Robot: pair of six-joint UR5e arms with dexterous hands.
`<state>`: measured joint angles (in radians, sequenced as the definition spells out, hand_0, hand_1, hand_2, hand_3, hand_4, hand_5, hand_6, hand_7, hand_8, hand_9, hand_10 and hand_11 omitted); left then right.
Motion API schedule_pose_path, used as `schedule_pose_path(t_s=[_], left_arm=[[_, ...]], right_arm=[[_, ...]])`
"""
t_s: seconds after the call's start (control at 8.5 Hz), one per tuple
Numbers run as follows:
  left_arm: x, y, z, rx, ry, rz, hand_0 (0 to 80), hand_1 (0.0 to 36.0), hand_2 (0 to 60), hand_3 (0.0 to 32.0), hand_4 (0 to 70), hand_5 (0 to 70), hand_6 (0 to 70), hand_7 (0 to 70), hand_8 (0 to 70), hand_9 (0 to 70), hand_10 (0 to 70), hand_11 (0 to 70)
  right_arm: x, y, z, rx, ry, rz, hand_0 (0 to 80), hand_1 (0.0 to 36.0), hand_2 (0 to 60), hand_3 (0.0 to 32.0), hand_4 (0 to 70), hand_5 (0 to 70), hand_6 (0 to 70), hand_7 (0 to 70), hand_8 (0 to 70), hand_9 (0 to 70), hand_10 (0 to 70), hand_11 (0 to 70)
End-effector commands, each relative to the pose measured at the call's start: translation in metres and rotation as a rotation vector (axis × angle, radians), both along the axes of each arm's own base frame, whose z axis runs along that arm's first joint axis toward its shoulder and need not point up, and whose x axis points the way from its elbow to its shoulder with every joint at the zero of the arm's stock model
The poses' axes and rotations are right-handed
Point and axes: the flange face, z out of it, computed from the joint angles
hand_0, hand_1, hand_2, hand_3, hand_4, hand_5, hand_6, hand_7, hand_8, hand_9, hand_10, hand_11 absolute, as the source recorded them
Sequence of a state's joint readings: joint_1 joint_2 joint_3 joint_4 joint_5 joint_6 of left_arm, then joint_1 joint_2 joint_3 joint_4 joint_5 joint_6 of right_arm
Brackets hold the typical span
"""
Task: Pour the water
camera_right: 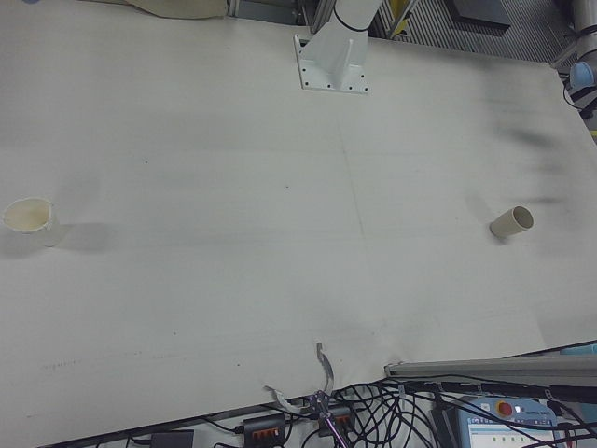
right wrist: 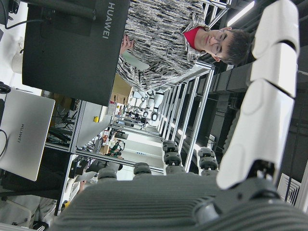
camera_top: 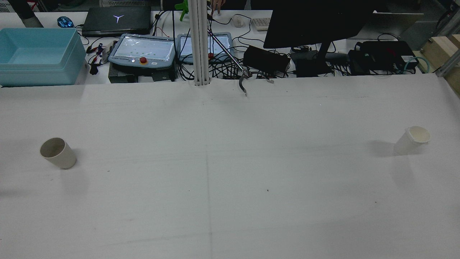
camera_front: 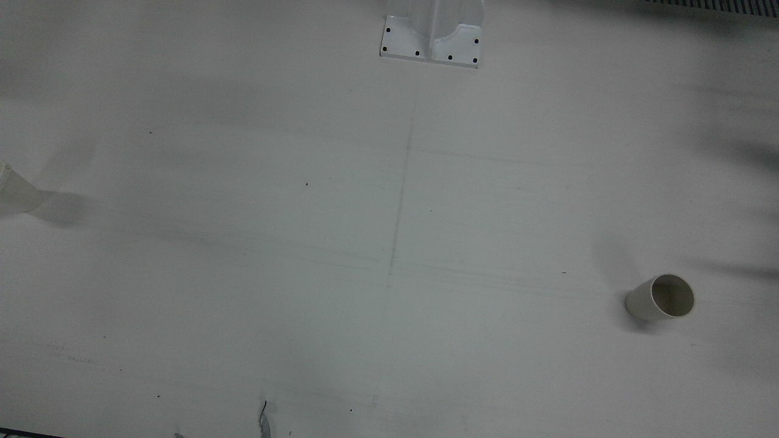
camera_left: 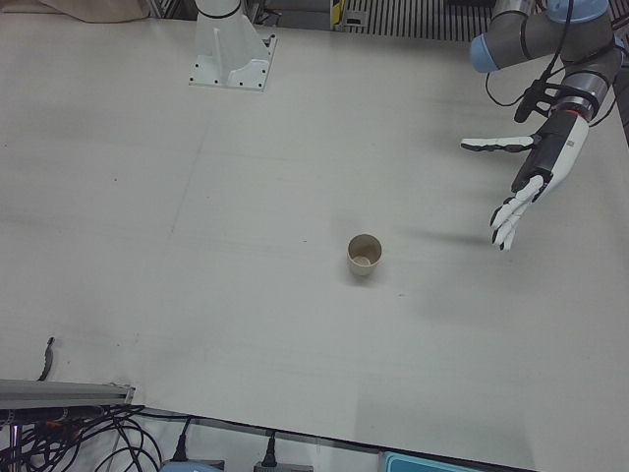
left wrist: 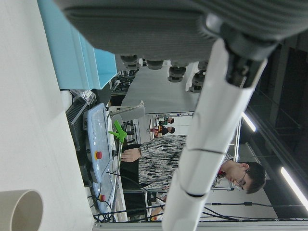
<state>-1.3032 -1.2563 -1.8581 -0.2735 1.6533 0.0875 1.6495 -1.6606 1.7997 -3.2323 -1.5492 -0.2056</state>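
A beige cup (camera_top: 57, 153) stands upright on the white table on my left side. It also shows in the front view (camera_front: 662, 298), the left-front view (camera_left: 364, 255), the right-front view (camera_right: 511, 222) and the left hand view (left wrist: 19, 210). A white cup (camera_top: 412, 140) stands upright on my right side, also in the front view (camera_front: 15, 191) and the right-front view (camera_right: 30, 221). My left hand (camera_left: 531, 187) is open and empty, raised above the table well to the outer side of the beige cup. My right hand (right wrist: 192, 192) shows only in its own view, with a finger straight and nothing held.
A white arm pedestal base (camera_front: 432, 39) is bolted at the table's robot side. Beyond the far edge stand a blue bin (camera_top: 36, 54), teach pendants (camera_top: 143, 50), a monitor (camera_top: 316, 21), cables and a vertical post (camera_top: 199, 43).
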Motion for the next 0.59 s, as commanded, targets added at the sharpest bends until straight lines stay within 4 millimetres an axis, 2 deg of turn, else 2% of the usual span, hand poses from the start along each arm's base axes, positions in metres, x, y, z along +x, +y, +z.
schedule_pose_path(t_s=[0.0, 0.12, 0.24, 0.47], left_arm=[[-0.007, 0.024, 0.018, -0.005, -0.003, -0.012, 80.0, 36.0, 0.0, 0.0, 20.7, 0.0, 8.8, 3.2, 1.5, 0.0, 0.8, 6.8], [-0.009, 0.026, 0.022, -0.002, -0.018, -0.037, 80.0, 36.0, 0.0, 0.0, 20.4, 0.0, 8.6, 3.1, 1.5, 0.0, 0.9, 6.7], [-0.008, 0.024, 0.023, 0.043, -0.084, -0.054, 80.0, 36.0, 0.0, 0.0, 19.8, 0.0, 8.2, 3.1, 1.3, 0.0, 1.0, 6.8], [0.003, 0.021, 0.023, 0.083, -0.163, -0.052, 80.0, 36.0, 0.0, 0.0, 21.5, 0.0, 9.0, 4.1, 1.4, 0.0, 1.3, 7.1]], right_arm=[[-0.004, 0.004, 0.007, -0.015, -0.001, -0.008, 51.3, 20.5, 10.0, 0.0, 0.0, 6.8, 13.3, 7.9, 1.9, 1.4, 0.0, 0.0], [-0.010, 0.002, 0.008, -0.012, -0.001, -0.022, 51.4, 20.5, 10.1, 0.0, 0.0, 6.9, 13.4, 7.9, 2.2, 1.7, 0.0, 0.0], [-0.016, 0.009, 0.016, 0.002, 0.002, -0.034, 51.0, 20.3, 10.3, 0.0, 0.0, 7.0, 13.6, 8.2, 3.4, 3.3, 0.0, 0.0], [-0.019, 0.010, 0.015, 0.011, 0.001, -0.051, 51.0, 20.2, 11.6, 0.0, 0.0, 7.2, 15.0, 10.3, 5.8, 6.6, 0.0, 0.0]])
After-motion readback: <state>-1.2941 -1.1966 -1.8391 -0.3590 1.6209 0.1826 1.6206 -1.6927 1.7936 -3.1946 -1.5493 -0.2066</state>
